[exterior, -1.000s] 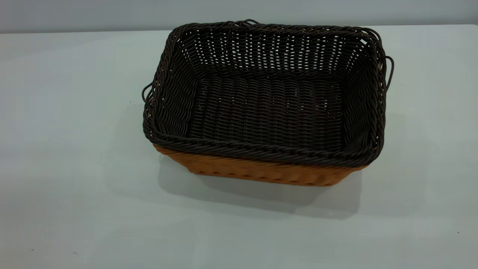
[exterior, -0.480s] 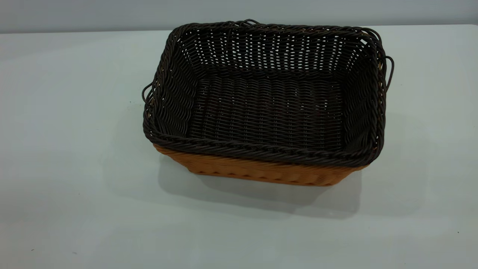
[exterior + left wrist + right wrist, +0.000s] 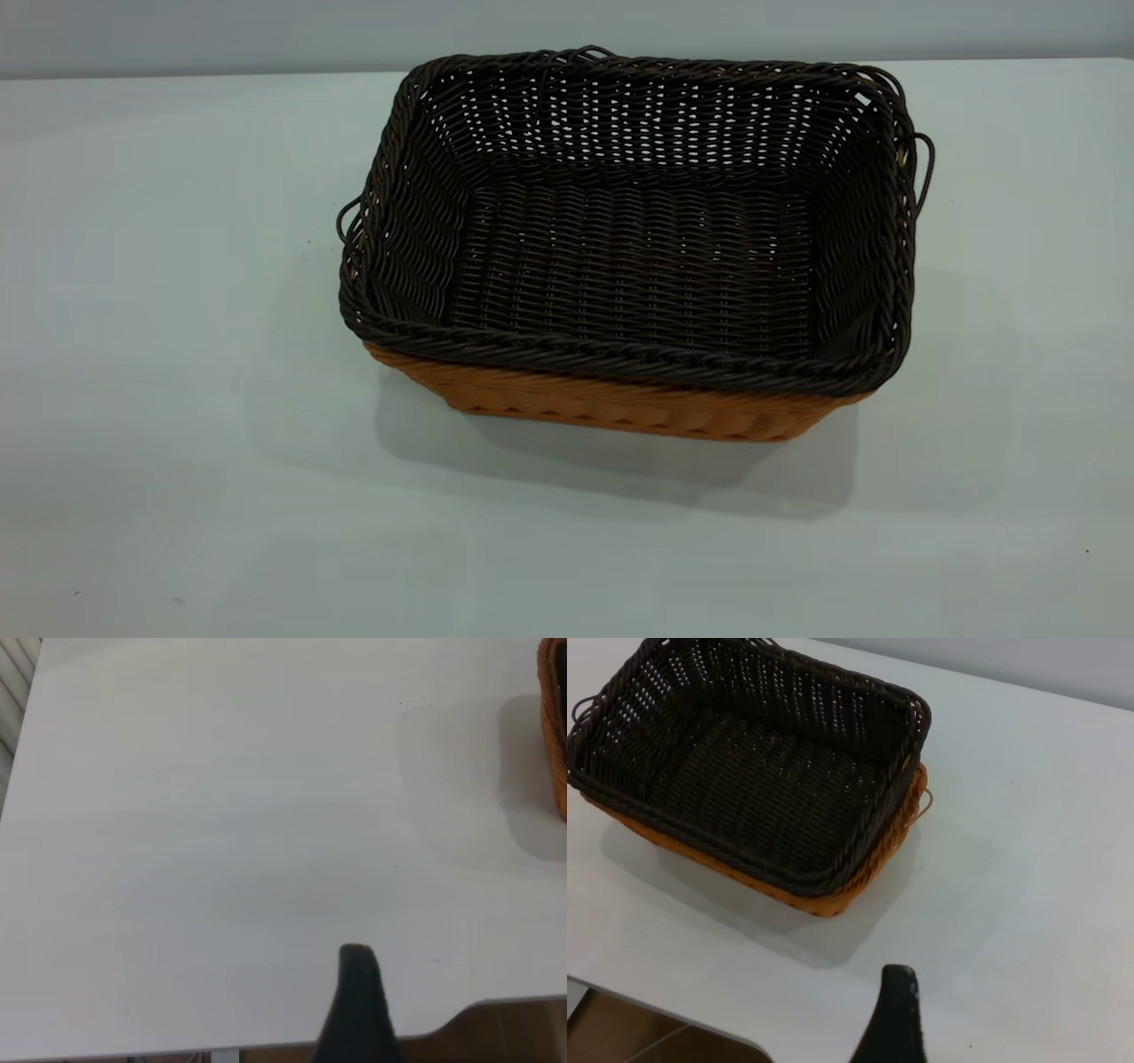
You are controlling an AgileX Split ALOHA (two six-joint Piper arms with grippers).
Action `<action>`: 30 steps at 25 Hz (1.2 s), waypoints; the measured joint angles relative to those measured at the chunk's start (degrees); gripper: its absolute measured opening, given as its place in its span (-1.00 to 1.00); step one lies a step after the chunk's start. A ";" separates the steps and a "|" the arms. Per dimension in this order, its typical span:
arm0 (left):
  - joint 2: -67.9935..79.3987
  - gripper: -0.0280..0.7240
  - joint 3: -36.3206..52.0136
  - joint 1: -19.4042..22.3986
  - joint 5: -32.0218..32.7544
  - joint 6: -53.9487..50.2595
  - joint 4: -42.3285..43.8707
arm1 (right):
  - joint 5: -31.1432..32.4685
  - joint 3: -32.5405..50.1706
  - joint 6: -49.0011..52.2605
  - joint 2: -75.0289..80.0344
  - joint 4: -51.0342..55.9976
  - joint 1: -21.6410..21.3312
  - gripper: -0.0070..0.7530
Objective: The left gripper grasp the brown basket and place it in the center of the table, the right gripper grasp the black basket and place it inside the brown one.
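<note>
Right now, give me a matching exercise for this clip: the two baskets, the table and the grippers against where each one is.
Things:
1. black basket
2. brown basket
3. table
4. left gripper

Places or states:
A. bears both baskets
B. nested inside the other basket, rim on top
C. outermost, only its lower side wall shows below a dark rim
D. away from the baskets, above bare tabletop near the table's edge

Pairs: 1-B, 2-C, 3-A, 4-D. The right gripper also hangs clear of the baskets, holding nothing.
</note>
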 joint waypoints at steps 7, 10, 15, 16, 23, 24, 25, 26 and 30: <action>0.00 0.46 0.00 0.00 0.00 0.00 0.00 | 0.00 0.00 0.00 0.00 0.00 -0.07 0.55; 0.00 0.46 0.00 0.00 0.00 0.00 0.00 | 0.00 0.00 0.00 0.00 -0.14 -0.77 0.55; 0.00 0.46 0.00 0.00 0.00 0.00 0.00 | -0.18 0.00 3.19 0.00 -3.71 -3.48 0.55; 0.00 0.46 0.00 0.00 0.00 0.00 0.00 | -0.45 0.00 4.96 0.00 -5.11 -3.57 0.55; 0.00 0.46 0.00 0.00 0.00 0.00 0.06 | -0.74 0.29 14.51 0.00 -13.49 -3.61 0.55; 0.00 0.46 0.00 0.00 0.00 0.00 0.06 | -0.77 0.29 15.14 0.00 -13.82 -3.61 0.55; 0.00 0.46 0.00 0.00 0.00 0.00 0.06 | -0.77 0.29 15.45 0.00 -14.21 -3.61 0.55; 0.00 0.46 0.00 0.00 0.00 0.00 0.06 | -0.77 0.29 15.74 0.00 -14.21 -3.61 0.55; 0.00 0.46 0.00 0.00 0.00 0.00 0.06 | -0.81 0.29 16.06 0.00 -14.21 -3.61 0.55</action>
